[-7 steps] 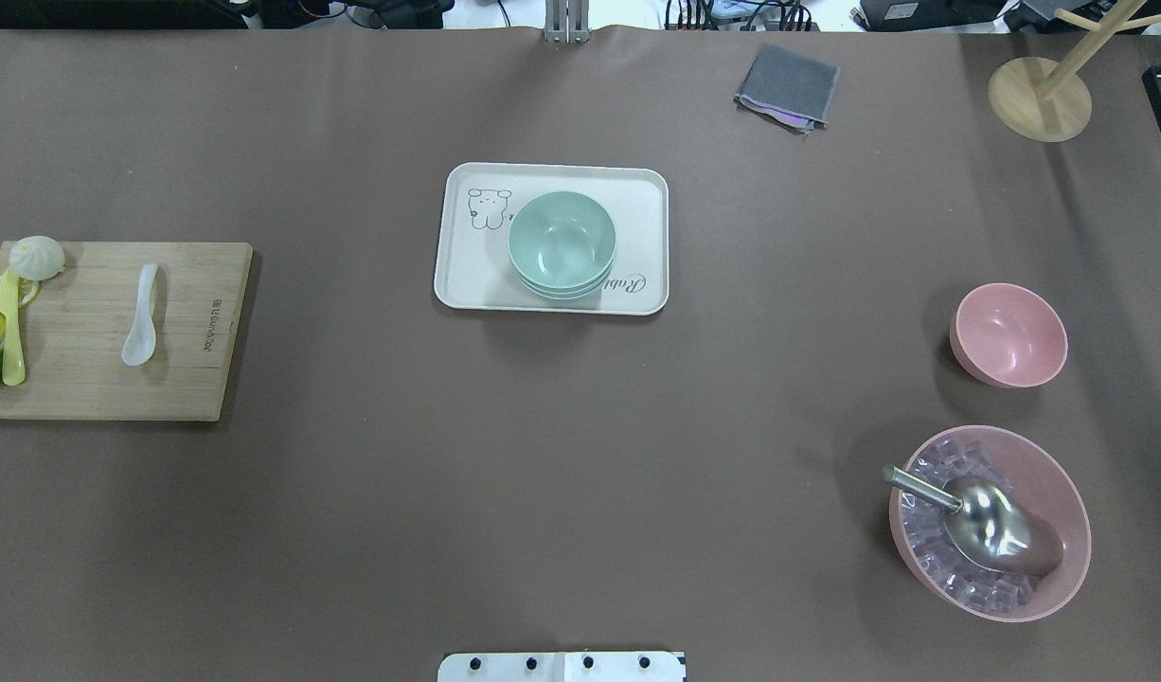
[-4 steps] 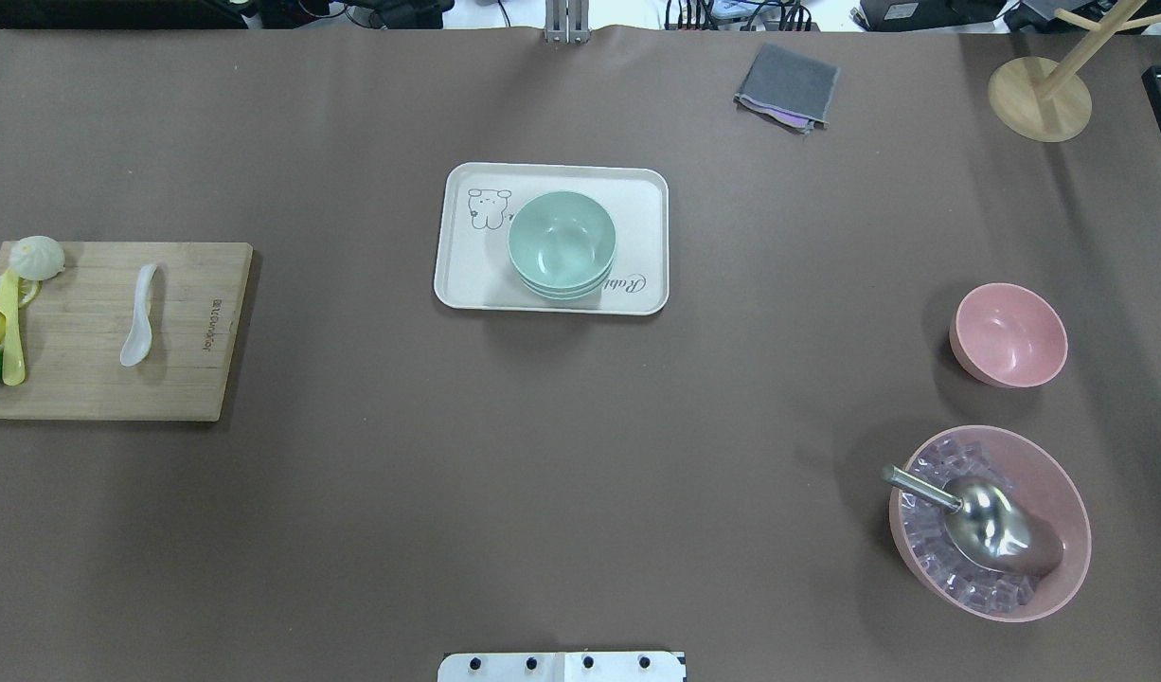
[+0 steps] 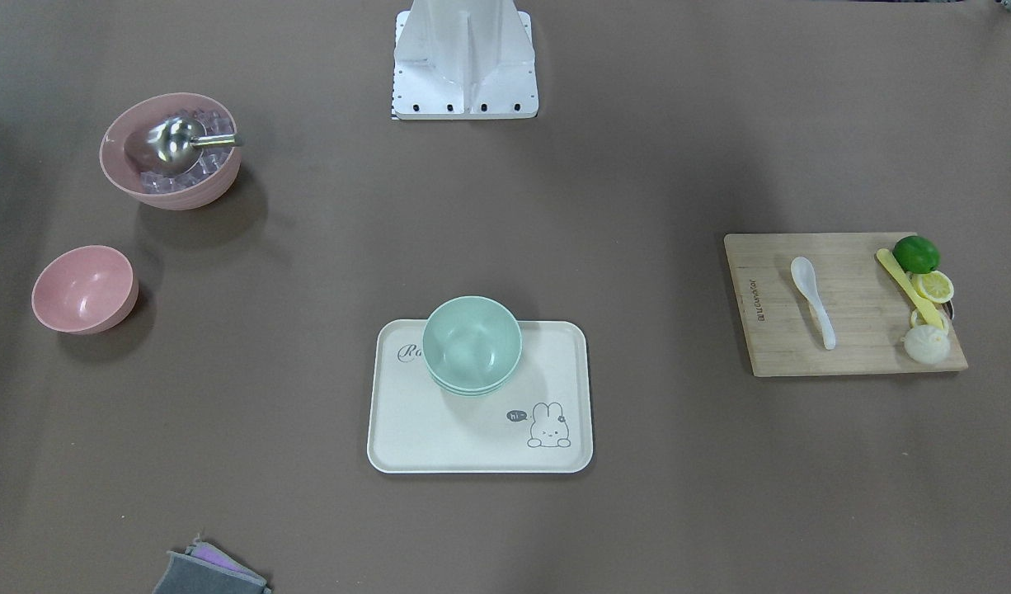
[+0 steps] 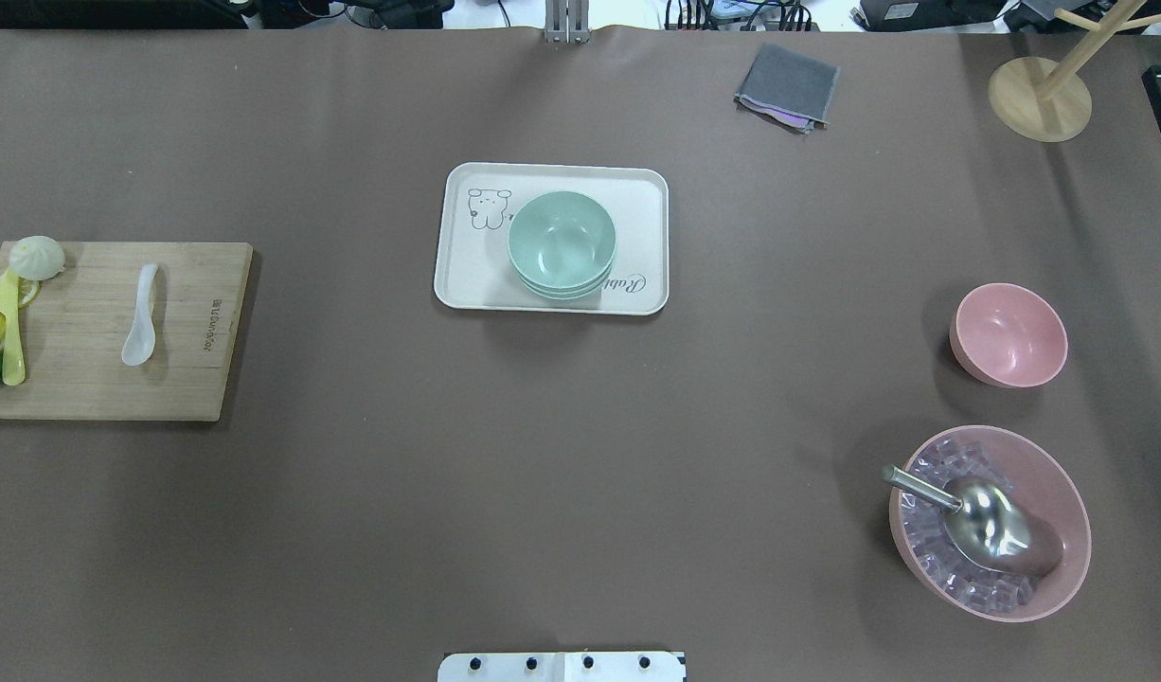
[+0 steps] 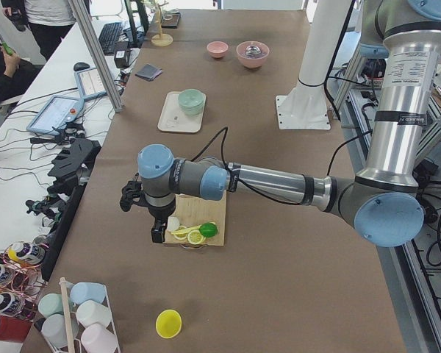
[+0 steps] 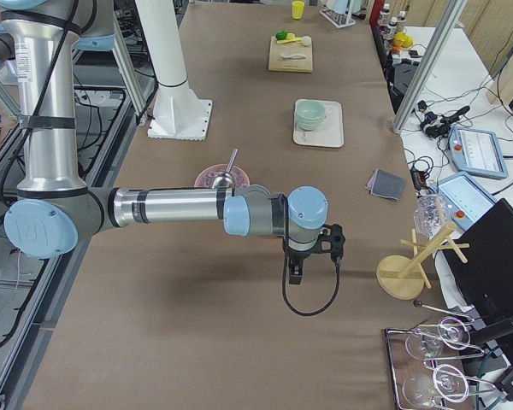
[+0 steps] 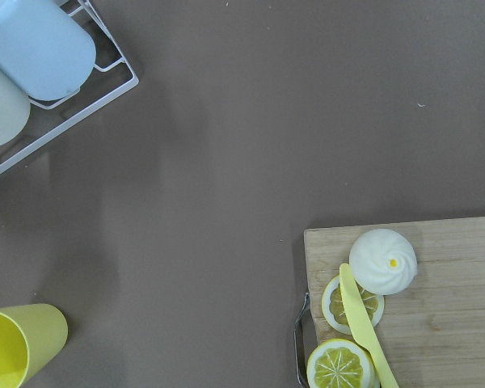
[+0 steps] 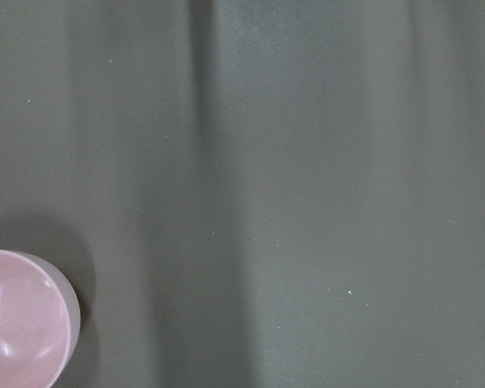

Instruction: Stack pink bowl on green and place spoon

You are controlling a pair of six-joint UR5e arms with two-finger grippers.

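Brown matting covers the long desk (image 4: 580,474), and benches beside it are strewn with cables and tablets. Both arms hang well away from the work. The left arm (image 5: 272,180) reaches over the end by the bamboo cutting board (image 4: 88,379), and the right arm (image 6: 171,207) is over bare matting just beyond the pink bowl (image 4: 1009,335). Their jaws show only in the side views, so whether they are open cannot be told, but they hold nothing. Mid-desk, a cream tray (image 4: 467,275) carries the green bowl (image 4: 562,242), apparently nested in another. The pink bowl stands upright on the robot's right, well apart from the tray and near a larger pink bowl (image 4: 1068,497) of ice cubes. It looks light and rigid, with a smooth, probably slippery wall, so a pinch across the rim seems the surest hold. The white spoon (image 4: 140,317) lies flat on the board. It is thin and likely glossy, so it would best be taken across its narrow handle.
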